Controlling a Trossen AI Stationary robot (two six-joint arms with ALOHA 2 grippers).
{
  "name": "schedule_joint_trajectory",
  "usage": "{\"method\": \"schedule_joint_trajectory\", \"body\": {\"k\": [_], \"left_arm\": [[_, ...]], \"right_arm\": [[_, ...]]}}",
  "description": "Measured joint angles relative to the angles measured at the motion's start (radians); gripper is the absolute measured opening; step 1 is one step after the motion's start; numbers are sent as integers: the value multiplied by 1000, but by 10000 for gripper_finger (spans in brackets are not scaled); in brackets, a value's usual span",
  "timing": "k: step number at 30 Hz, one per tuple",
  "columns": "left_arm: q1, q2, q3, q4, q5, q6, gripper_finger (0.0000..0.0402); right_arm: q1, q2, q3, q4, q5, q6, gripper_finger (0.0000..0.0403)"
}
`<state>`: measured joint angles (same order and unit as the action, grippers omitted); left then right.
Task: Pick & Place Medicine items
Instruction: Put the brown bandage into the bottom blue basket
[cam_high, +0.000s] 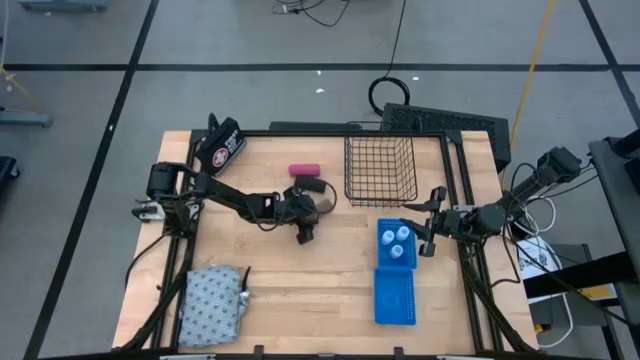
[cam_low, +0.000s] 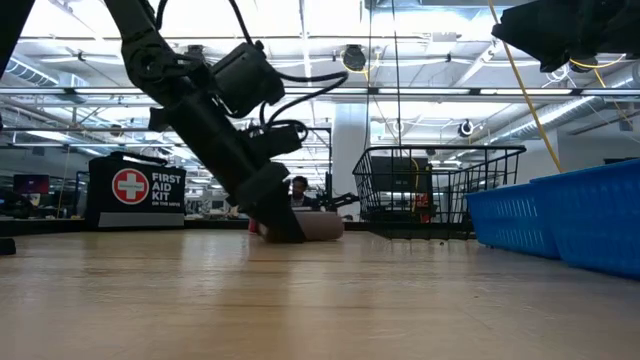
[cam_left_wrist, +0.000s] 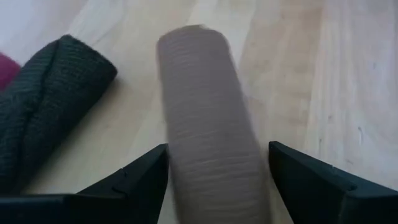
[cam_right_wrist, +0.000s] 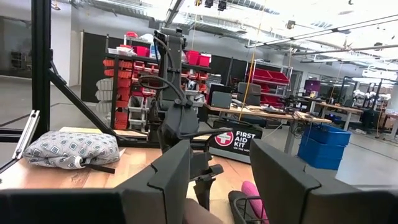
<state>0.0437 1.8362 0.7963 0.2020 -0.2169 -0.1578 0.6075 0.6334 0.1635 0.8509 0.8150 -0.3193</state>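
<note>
The brown oblong piece lies on its side on the wood between the open fingers of my left gripper, which points down at mid-table. In the low view the piece shows just beside the gripper. The black piece lies beside it, and the pink piece beyond that. Three white bottles stand in a blue tray. The patterned pouch rests at the near left corner. My right gripper waits open to the right of that tray. My left gripper comes from above with one finger on either side of the brown piece, lying across its length. One finger stands right at the piece's side; I cannot tell whether it touches. The other finger stands clear of it. The piece lies flat on the table.
A black wire basket stands at the far edge, right of centre. Two flat blue trays lie end to end on the right. The black first aid case sits at the far left corner. Bare wood lies in the middle near part.
</note>
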Motion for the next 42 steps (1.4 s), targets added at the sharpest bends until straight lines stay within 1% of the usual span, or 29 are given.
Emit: {"method": "schedule_joint_trajectory", "body": {"k": [5,7,10,12,14,16,17,20,22,25,28,32,36,39,42], "left_arm": [[-7,0,0,5,2,-63,270],[-18,2,0,8,-1,-65,254],[-34,3,-1,16,-15,-58,203],[-45,3,-1,29,-31,-70,157],[-57,3,0,38,-33,-117,111],[-79,-3,16,11,-24,-152,72],[-95,-5,31,-16,-10,-159,59],[-158,-5,111,-142,11,-159,58],[-201,-5,185,-224,3,-154,58],[-268,-5,284,-313,-55,-140,58],[-331,-5,380,-364,-107,-120,58],[-406,-7,454,-339,-187,-46,61],[-489,-6,475,-250,-302,76,58],[-549,-7,476,-207,-380,139,58],[-599,-6,476,-171,-439,153,58]], "right_arm": [[0,0,0,-3,0,22,155],[0,0,0,-3,0,24,155],[0,0,0,0,0,58,155],[0,0,0,8,0,93,155],[0,0,0,16,-2,135,155],[0,0,0,17,-5,174,155],[0,3,0,16,-6,187,155],[9,32,20,5,-15,220,155],[15,69,58,-9,-57,229,155],[29,153,147,-78,-112,231,155],[48,282,256,-183,-110,249,155],[50,488,419,-316,-109,327,156],[67,653,575,-466,-110,368,178],[95,713,648,-578,-99,417,206],[121,732,668,-588,-53,480,232]]}}
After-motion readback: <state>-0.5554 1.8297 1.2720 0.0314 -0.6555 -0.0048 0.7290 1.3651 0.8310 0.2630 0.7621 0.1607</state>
